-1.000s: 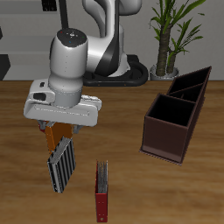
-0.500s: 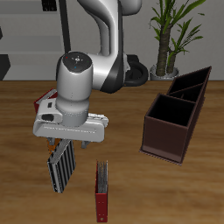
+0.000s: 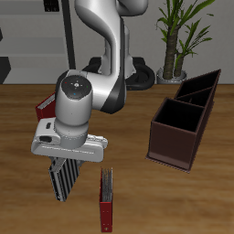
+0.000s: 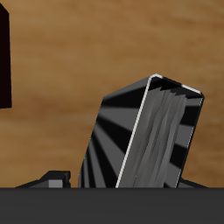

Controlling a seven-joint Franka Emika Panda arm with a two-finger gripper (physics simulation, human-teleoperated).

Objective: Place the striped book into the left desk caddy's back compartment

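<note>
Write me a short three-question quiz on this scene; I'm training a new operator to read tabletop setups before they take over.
1. True or false: the striped book already lies inside the left desk caddy.
2. Which book stands upright nearest the table's front edge? A) the red book B) a green book C) a blue book
3. Fill in: the hand is lowered directly over the ______ book.

Key
1. False: the striped book stands on the table, well apart from the caddy.
2. A.
3. striped. The wrist view shows its cover close below, but not whether the fingers have shut on it.
</note>
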